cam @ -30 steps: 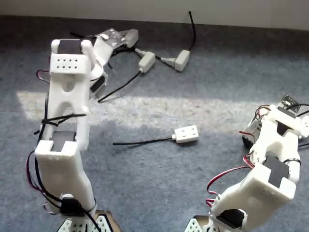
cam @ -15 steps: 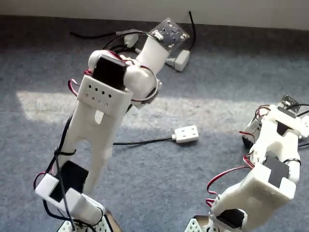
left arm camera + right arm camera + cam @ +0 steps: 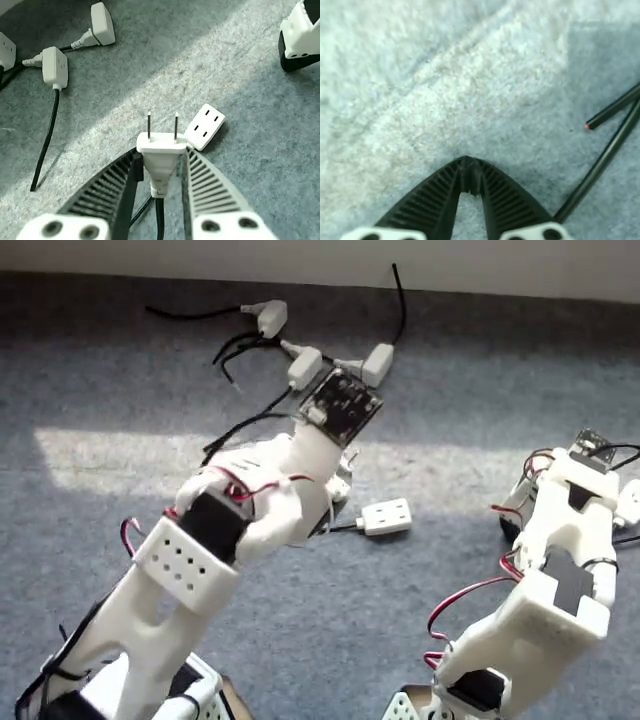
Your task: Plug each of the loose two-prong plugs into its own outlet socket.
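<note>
Left wrist view: the left pincer (image 3: 161,152) is clamped on a white two-prong plug (image 3: 159,144), with one ribbed finger (image 3: 131,172) pressed against each side of the plug body. Both prongs project straight out past the fingertips, away from the wrist. The plug's black cord (image 3: 159,220) runs back between the fingers.

A white outlet socket block (image 3: 205,126) lies flat on the grey carpet (image 3: 250,90) just beyond the fingertips and off to one side of the prongs. Its slots face upward. The prongs stand beside the block, not in its slots.

Well ahead of the pincer lie a white connector with a black lead (image 3: 54,65) and, farther out, a second white connector (image 3: 102,22).

High view: the left arm (image 3: 230,530) stretches across the carpet, its wrist end just beside the outlet socket block. A third white connector (image 3: 268,315) lies well beyond the wrist, near the far edge of the carpet. The right arm (image 3: 560,570) is folded, well apart from the block.

Right wrist view: the right pincer (image 3: 469,172) has its fingers closed tip to tip, with nothing between them, and hangs over bare carpet. Two black cables (image 3: 610,140) lie on the carpet off to one side of its fingertips, not touching them.
</note>
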You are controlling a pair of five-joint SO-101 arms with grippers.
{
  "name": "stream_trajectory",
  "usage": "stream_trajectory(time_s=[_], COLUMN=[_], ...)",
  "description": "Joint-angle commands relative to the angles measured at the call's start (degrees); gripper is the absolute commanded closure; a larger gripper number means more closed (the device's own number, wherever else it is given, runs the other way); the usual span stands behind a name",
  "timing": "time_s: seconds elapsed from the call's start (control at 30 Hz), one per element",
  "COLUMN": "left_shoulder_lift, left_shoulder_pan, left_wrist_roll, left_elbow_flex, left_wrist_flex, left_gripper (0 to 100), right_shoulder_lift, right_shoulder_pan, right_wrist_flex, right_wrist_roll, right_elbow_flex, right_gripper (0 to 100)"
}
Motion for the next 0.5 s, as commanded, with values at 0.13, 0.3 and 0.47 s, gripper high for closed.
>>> stream_trajectory(time_s=[0.13, 0.3, 0.47], left_shoulder_lift=[-18.1, -17.1, -17.3], left_shoulder_pan=[-2.6, -2.2, -6.0], left_wrist_roll=[0.3, 1.6, 13.6], left_elbow_flex=[41.0, 45.7, 48.1], left_wrist_flex=[-46.7, -54.5, -63.1], left_gripper=[99, 99, 99], right_shoulder_lift=[-0.7, -0.8, -0.8], right_shoulder_pan=[-10.1, -12.7, -15.3], right_wrist_flex=[8.5, 14.1, 23.3], right_wrist_roll=[-0.7, -0.7, -0.7], right_elbow_flex=[-13.9, -22.8, -32.9], right_gripper=[99.1, 99.1, 99.1])
